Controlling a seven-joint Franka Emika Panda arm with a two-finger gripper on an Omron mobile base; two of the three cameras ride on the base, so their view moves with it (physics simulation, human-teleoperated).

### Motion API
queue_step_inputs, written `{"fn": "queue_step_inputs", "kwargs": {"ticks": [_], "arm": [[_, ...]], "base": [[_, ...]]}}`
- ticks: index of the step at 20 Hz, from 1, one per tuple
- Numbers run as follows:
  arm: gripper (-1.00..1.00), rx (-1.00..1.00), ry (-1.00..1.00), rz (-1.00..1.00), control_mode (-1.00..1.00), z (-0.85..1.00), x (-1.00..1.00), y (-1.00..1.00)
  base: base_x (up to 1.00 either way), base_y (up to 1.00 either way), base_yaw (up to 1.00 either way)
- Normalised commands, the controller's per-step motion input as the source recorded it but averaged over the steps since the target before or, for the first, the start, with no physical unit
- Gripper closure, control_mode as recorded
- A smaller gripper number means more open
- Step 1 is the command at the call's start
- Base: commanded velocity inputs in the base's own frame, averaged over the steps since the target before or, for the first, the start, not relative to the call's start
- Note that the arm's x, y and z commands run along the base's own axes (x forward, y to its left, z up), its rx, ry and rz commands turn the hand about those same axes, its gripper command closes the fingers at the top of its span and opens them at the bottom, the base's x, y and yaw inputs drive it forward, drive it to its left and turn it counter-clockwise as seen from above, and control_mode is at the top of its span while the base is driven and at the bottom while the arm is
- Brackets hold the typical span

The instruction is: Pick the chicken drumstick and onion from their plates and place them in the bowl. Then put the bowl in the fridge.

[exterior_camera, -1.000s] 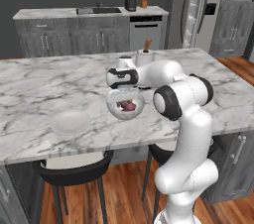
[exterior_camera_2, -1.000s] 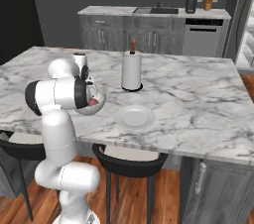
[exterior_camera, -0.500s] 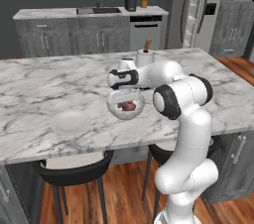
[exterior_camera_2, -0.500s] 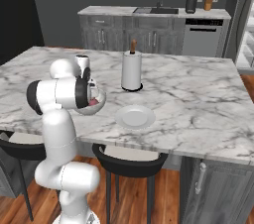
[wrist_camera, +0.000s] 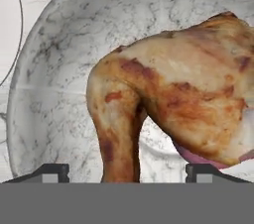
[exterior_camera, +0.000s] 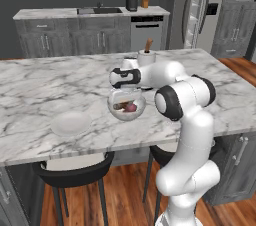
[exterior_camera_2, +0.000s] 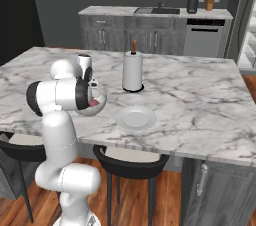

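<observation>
The translucent speckled bowl stands on the marble island near its front edge. Inside it lie the golden-brown chicken drumstick and the reddish-purple onion. My gripper hangs straight over the bowl, open. In the hand view the drumstick lies across the bowl, its narrow end between my wide-apart fingertips, neither tip touching it. A pink sliver of onion shows under the meat. One white plate lies bare to the bowl's left. The grey fridge stands at the back right.
A paper towel roll on a dark base stands just behind the bowl. A second bare white plate lies beside it. Black stools sit under the island's front edge. A counter with a sink runs along the back wall.
My jaws have spread wide apart over the bowl, leaving the drumstick lying free in it. The arm and the bowl have hardly moved.
</observation>
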Motion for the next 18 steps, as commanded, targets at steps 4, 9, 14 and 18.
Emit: {"fn": "queue_step_inputs", "kwargs": {"ticks": [4,9,14,18], "arm": [[-1.00,0.01,-0.01,0.01,-1.00,0.31,-0.18,0.00],[-1.00,0.02,-0.03,0.09,-1.00,0.47,-0.34,0.00],[-1.00,0.00,-0.01,0.17,-1.00,0.12,-0.55,0.03],[-1.00,0.00,0.00,0.21,-1.00,-0.01,-0.40,0.06]], "base": [[0.00,0.00,0.00],[0.00,0.00,0.00],[0.00,0.00,0.00],[0.00,0.00,0.00]]}}
